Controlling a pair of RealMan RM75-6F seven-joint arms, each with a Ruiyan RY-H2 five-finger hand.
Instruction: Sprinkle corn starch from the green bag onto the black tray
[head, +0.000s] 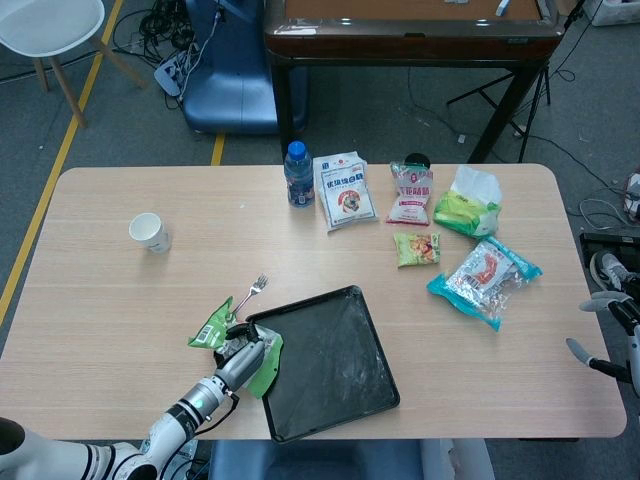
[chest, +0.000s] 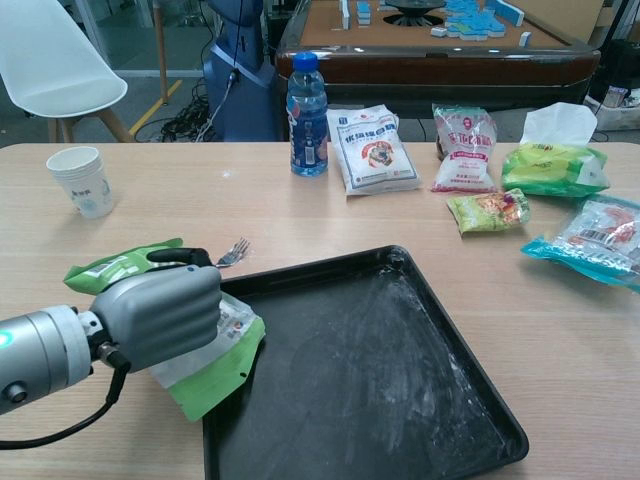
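Observation:
My left hand (chest: 160, 315) grips the green bag (chest: 210, 360) at the black tray's (chest: 400, 400) left edge. The bag's lower end overlaps the tray's near left rim, and its green top flap (chest: 110, 268) sticks out to the left over the table. In the head view the left hand (head: 240, 358) and green bag (head: 268, 358) sit at the black tray's (head: 340, 385) left side. White powder dusts the tray's far right part. My right hand (head: 605, 330) hangs off the table's right edge with its fingers apart and holds nothing.
A fork (chest: 232, 253) lies just beyond my left hand. A paper cup (chest: 82, 180) stands far left. At the back are a water bottle (chest: 307, 115), a white bag (chest: 372, 150), and several snack packets (chest: 488, 210) to the right.

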